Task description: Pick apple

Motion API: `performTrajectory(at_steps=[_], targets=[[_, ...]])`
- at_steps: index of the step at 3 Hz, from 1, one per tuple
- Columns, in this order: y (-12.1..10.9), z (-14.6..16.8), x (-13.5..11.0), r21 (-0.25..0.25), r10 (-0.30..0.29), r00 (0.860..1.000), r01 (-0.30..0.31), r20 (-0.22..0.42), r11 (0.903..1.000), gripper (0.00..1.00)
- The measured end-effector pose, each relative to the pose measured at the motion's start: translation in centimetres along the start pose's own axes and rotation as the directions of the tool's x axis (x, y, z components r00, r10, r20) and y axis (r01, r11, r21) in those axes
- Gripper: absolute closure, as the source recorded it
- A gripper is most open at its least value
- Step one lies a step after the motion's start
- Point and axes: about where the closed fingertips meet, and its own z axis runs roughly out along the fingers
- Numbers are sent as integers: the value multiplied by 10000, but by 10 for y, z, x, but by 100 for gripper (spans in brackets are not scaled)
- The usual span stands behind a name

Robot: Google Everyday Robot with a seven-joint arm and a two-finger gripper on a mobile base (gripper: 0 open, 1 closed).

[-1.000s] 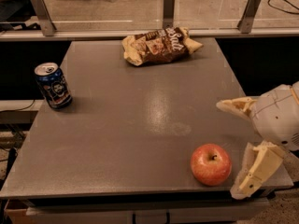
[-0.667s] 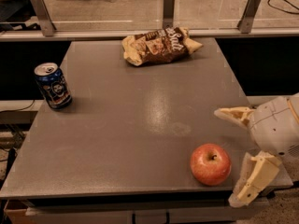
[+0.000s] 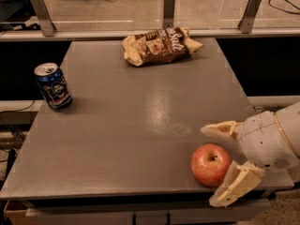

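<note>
We see the gripper (image 3: 210, 166) at the near right corner of the table (image 3: 117, 139), its arm (image 3: 274, 142) cut off by the right edge. Its near finger (image 3: 236, 186) covers a bit of the lower right of the apple (image 3: 206, 162). We cannot read the print on the can (image 3: 52, 86).

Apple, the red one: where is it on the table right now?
In the camera view, the round red apple sits near the grey table's front right corner, partly between the open fingers of the white gripper.
</note>
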Motion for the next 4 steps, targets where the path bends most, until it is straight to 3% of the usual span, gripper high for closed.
performTrajectory(at_steps=[2, 3, 4], targets=[[-2, -1, -11, -16, 239, 9989, -239, 404, 9997, 64], [-26, -23, -25, 482, 12, 9941, -64, 1084, 9988, 87], [-69, -53, -51, 1187, -375, 9764, 123, 2125, 9929, 100]])
